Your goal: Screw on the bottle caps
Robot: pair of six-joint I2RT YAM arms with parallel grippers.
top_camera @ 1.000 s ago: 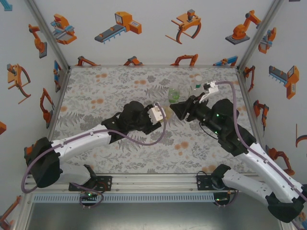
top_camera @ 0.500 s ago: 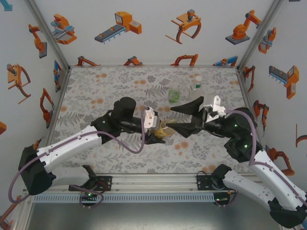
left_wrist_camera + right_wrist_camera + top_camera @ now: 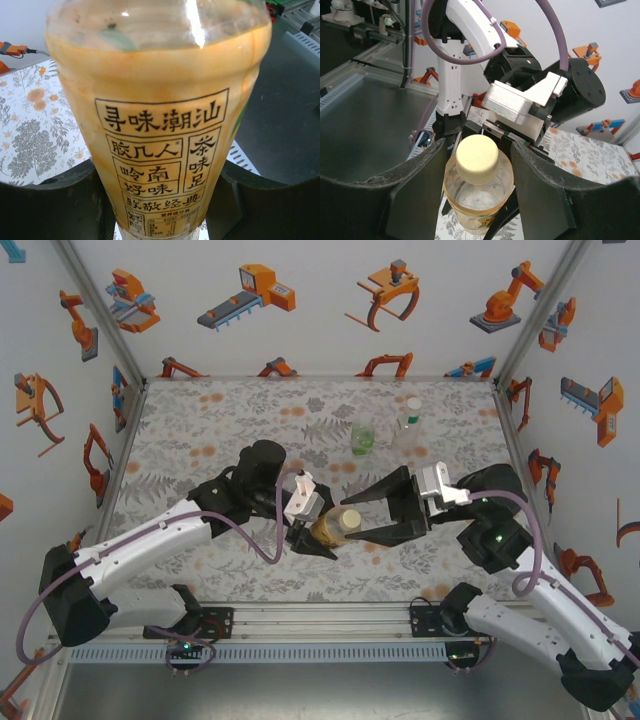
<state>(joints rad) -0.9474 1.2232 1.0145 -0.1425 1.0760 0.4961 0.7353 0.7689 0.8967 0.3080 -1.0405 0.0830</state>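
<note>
Left gripper (image 3: 318,531), pinching the body of the tall amber-yellow clear plastic bottle (image 3: 331,527); in the left wrist view its black fingers (image 3: 52,205) press the lower sides, evidently to hold the bottle against turning while the cap is worked; the bottle sits near the middle of the grey floral cloth (image 3: 200,430), tilted so that its neck points right toward the other arm, and appears lifted clear of the cloth. The printed label (image 3: 160,150) carries black boxed characters on an orange-amber ground; above it the wall is clear and glossy. Small pale yellow round plastic screw cap (image 3: 477,157), seated on the bottle's neck; smooth-topped and matt; whether it is threaded home cannot be told. Right gripper (image 3: 479,152), jaws spread, one on either side of the cap with a gap showing on each side; this placement suggests readiness to close on the cap and twist it. Farther back and to the right stand the squat green-tinted plastic bottle (image 3: 362,438) and the clear plastic bottle with a green band (image 3: 408,422); both are upright, near each other and well apart from both grippers; the latter bears a whitish cap (image 3: 413,404); the former's top is too small to judge.
</note>
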